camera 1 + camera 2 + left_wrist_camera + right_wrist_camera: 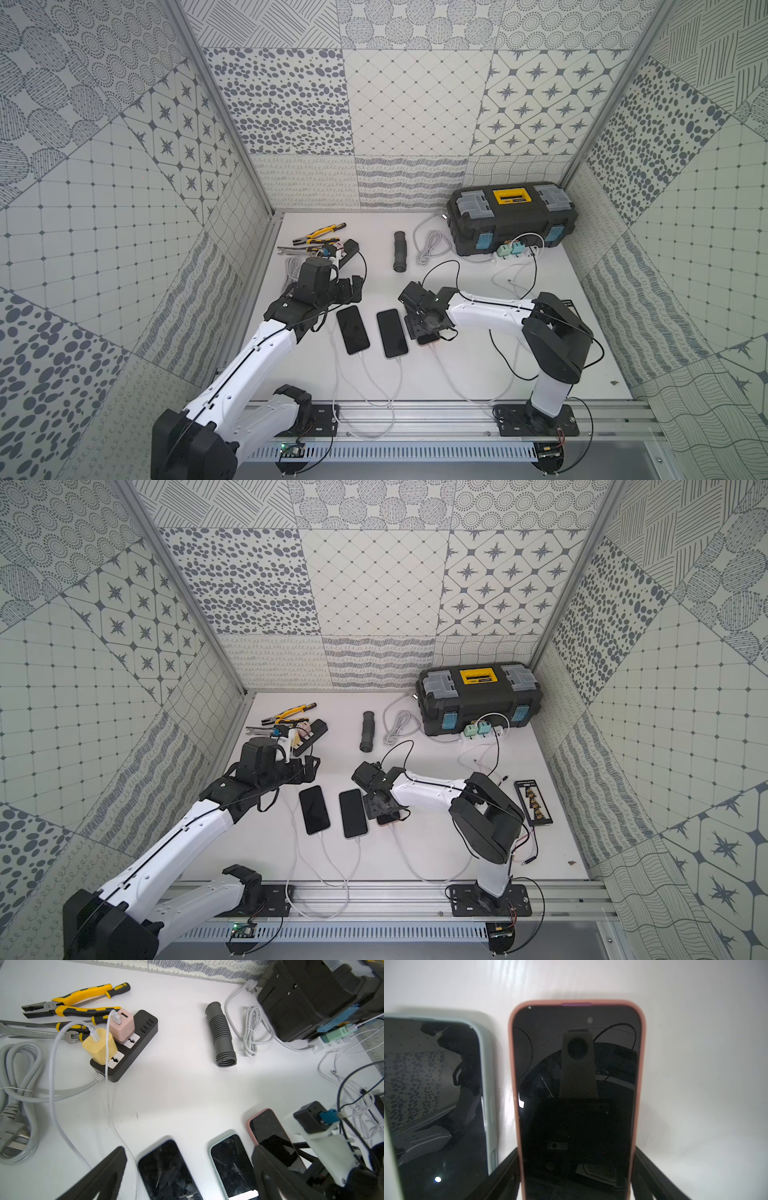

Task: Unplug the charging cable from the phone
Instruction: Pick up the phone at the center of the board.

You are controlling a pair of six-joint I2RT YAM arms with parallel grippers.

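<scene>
Though cluttered, white table (374, 249), patterned walls (415, 104).

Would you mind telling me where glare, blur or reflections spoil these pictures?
Right wrist view: the pink-cased phone carries dark reflections, the table is washed out; left wrist view: sharp, evenly lit; both top views: clear, soft shadows only.

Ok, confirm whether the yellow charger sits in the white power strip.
No, the yellow charger is plugged into the black power strip beside the pink charger.
</scene>
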